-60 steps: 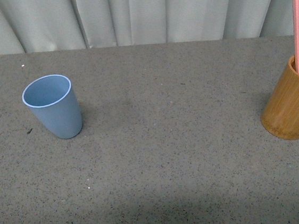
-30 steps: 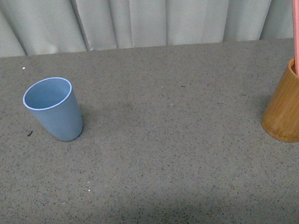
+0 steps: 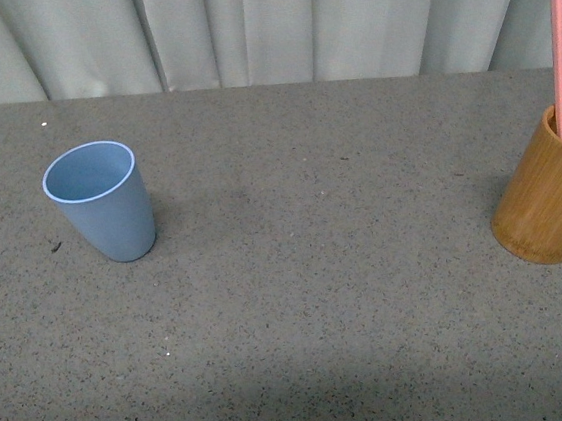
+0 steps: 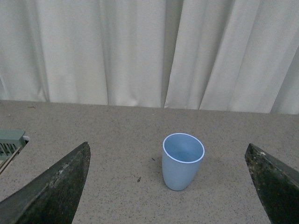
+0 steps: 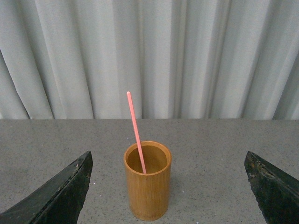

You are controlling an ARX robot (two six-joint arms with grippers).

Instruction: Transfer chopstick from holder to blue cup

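Note:
A pink chopstick (image 3: 558, 51) stands in the orange-brown bamboo holder (image 3: 551, 192) at the right edge of the front view. The light blue cup (image 3: 101, 201) stands upright and empty on the left. Neither arm shows in the front view. In the left wrist view my left gripper (image 4: 170, 186) is open, its dark fingers (image 4: 56, 189) wide apart, with the blue cup (image 4: 182, 161) ahead between them. In the right wrist view my right gripper (image 5: 168, 191) is open, with the holder (image 5: 147, 184) and the leaning chopstick (image 5: 135, 130) ahead between its fingers (image 5: 58, 193).
The things stand on a grey speckled tabletop (image 3: 317, 267). A pale pleated curtain (image 3: 261, 21) hangs along the far edge. A pale green object (image 4: 9, 142) shows at the edge of the left wrist view.
The front view shifts slightly up and down between frames; the cup, holder and chopstick keep their places on the table.

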